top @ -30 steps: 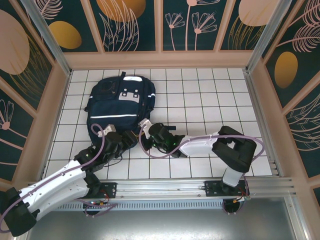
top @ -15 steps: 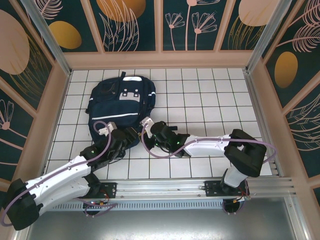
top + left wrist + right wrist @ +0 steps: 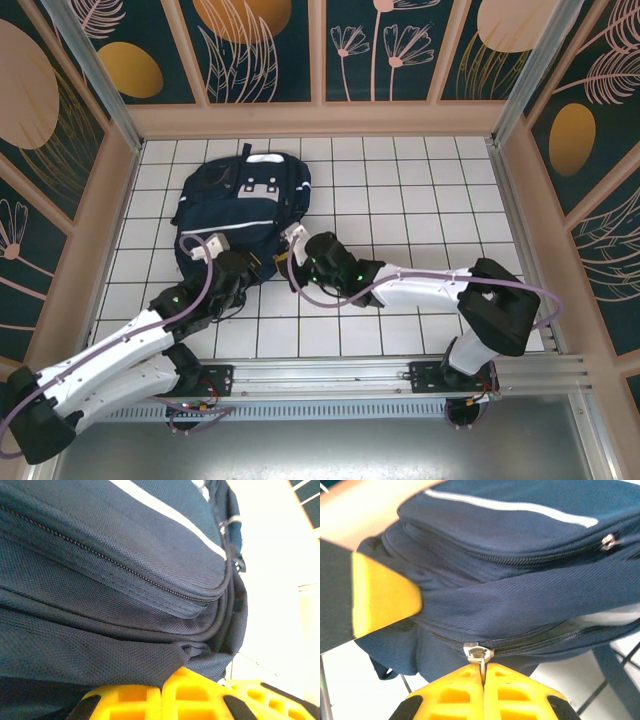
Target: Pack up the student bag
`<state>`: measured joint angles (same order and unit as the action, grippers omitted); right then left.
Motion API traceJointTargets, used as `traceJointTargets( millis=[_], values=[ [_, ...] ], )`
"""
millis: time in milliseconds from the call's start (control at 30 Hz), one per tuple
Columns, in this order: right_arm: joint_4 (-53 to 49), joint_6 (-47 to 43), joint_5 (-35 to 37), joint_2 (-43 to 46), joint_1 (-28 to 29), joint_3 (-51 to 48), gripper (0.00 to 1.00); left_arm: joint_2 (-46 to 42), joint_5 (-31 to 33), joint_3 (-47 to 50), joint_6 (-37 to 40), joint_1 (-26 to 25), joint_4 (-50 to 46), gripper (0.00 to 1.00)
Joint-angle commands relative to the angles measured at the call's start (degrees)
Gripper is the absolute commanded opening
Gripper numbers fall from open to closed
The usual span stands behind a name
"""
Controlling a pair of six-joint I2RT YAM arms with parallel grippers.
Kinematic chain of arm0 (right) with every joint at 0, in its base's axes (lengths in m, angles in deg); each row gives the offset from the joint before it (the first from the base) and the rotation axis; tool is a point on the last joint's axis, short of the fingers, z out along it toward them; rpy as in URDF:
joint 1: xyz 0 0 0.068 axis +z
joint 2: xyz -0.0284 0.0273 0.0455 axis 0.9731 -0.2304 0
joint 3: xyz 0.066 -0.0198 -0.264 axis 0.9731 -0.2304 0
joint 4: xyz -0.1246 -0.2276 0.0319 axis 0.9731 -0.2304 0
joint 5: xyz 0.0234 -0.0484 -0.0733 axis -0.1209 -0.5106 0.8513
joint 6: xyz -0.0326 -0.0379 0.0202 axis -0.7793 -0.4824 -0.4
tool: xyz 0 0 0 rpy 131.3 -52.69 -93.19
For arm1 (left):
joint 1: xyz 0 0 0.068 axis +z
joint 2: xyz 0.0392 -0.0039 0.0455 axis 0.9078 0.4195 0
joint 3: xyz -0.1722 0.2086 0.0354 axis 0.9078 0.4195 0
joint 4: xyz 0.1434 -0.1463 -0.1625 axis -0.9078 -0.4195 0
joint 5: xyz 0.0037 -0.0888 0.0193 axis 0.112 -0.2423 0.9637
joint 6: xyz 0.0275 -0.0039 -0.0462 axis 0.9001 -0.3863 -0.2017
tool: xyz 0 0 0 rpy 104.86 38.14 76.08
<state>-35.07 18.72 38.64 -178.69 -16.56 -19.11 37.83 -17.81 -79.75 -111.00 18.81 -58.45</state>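
Yellow-fingered and pressed together, the right gripper [image 3: 483, 679] pinches the metal zipper pull [image 3: 479, 655] of the student bag [image 3: 240, 200]. The tab stands upright in the seam between the two fingers, on the bag's lower zip line. The left gripper [image 3: 161, 689] is likewise closed, fingertips meeting on a fold of navy fabric at the bag's bottom edge, just under a zipped front pocket [image 3: 125, 555].

The bag lies flat on the white tiled table [image 3: 420, 200], at about 10 o'clock from the table's centre in the overhead view, with its handle end toward 12 o'clock. Its white reflective stripe [image 3: 228, 231] runs across the lower front, and pale patches [image 3: 262, 185] sit nearer the top. The lower zip looks partly open along the stretch the right wrist camera shows.

Both arms reach in from the 6 o'clock side. The left arm [image 3: 120, 350] comes up from 7 o'clock to meet the bag's near edge. The right arm [image 3: 420, 290] sweeps across from 4 o'clock to the bag's 5 o'clock corner, so the two grippers sit near each other.

A metal rail [image 3: 350, 378] carries the arm bases at the near edge. Dark floral wall panels [image 3: 260, 50] enclose the table on the other three sides.
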Motion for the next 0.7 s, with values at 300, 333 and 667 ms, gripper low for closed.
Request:
traceJointTargets(
  millis=[300, 333, 667],
  values=[
    [-8.6, -1.5, -3.1, 2.5, -10.5, 7.3, 0.0, -2.8, 13.3, -11.3, 8.8, 1.3, -9.4, 0.0],
    [-8.7, -1.3, -2.6, 2.5, -11.5, 6.5, 0.0, -2.8, 13.4, -11.3, 8.8, 1.3, -9.4, 0.0],
    [-6.4, -0.1, -1.9, -1.9, -19.9, 4.5, 0.0, -3.2, 12.6, -11.5, 9.0, 1.4, -9.2, 0.0]
  ],
)
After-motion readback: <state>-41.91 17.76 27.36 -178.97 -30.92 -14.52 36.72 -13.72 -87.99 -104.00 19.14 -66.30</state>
